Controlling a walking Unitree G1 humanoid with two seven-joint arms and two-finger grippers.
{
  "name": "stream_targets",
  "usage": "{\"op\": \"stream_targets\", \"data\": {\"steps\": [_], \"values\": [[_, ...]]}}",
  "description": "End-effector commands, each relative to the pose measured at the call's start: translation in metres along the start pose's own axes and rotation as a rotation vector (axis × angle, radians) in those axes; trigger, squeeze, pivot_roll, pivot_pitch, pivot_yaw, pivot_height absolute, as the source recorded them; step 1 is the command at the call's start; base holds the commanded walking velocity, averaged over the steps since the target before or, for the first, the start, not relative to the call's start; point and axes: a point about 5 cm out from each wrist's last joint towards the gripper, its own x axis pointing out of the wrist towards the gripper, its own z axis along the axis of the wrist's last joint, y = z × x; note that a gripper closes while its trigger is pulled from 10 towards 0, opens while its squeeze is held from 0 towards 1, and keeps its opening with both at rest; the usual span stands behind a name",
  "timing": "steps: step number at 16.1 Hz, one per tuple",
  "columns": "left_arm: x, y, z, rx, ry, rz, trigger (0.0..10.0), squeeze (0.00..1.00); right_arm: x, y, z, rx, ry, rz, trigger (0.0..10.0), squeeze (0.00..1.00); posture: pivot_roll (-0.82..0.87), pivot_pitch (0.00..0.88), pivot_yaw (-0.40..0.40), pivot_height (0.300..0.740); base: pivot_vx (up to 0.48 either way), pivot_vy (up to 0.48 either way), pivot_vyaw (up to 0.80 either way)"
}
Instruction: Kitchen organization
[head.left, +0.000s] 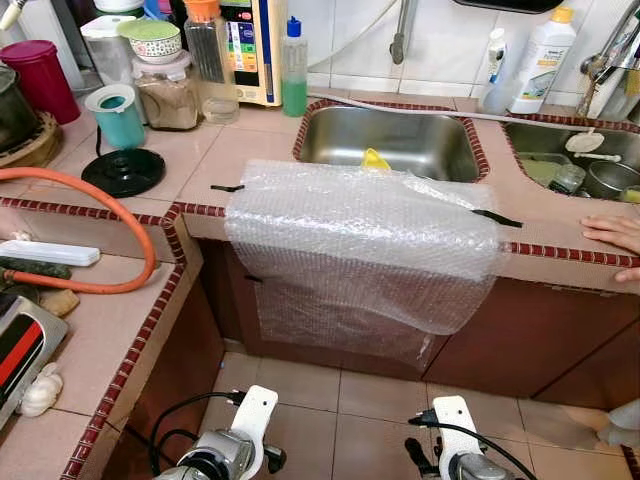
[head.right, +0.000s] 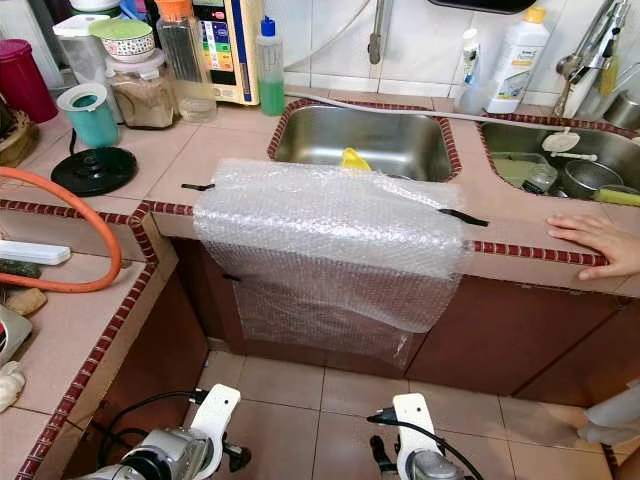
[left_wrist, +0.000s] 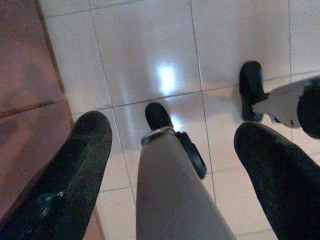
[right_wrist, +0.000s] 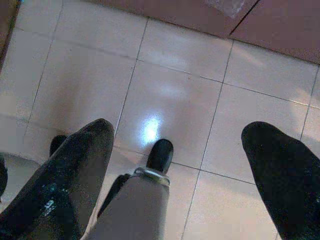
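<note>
A sheet of bubble wrap hangs over the front edge of the tiled counter, held by strips of black tape. Behind it lies the left steel sink, and a yellow object peeks over its near rim. Both arms hang low by my legs, left arm and right arm. My left gripper is open over the floor tiles with nothing between its fingers. My right gripper is open too, above the tiles near the cabinet base.
A person's hand rests on the counter at the right. Jars, a teal cup, a green bottle and a red canister stand at the back left. An orange hose loops over the left counter. The right sink holds dishes.
</note>
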Motion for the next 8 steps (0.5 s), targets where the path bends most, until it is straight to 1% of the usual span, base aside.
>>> {"op": "stream_targets", "data": {"steps": [1,3,4,8], "values": [[-0.0005,0.0006,0.0011,0.017,0.009,0.002,10.0,0.0,0.0011,0.0023,0.0069,0.02,-0.028,-0.003,10.0,0.0,0.12,0.0,0.035,0.74,0.0,0.0,0.0],[-0.0009,0.0011,0.0045,0.015,-0.006,0.01,10.0,0.0,0.0013,0.0024,0.0088,0.019,-0.035,0.0,10.0,0.0,0.12,0.0,0.03,0.74,0.0,0.0,0.0],[-0.0013,0.0015,0.0065,0.016,-0.009,0.014,10.0,0.0,0.001,-0.0001,0.0095,0.015,-0.036,-0.003,10.0,0.0,0.12,0.0,0.026,0.74,0.0,0.0,0.0],[-0.0023,0.0016,0.0111,-0.043,-0.02,0.013,10.0,0.0,0.0007,-0.0068,0.0136,0.021,-0.042,-0.026,10.0,0.0,0.12,0.0,0.03,0.74,0.0,0.0,0.0]]}}
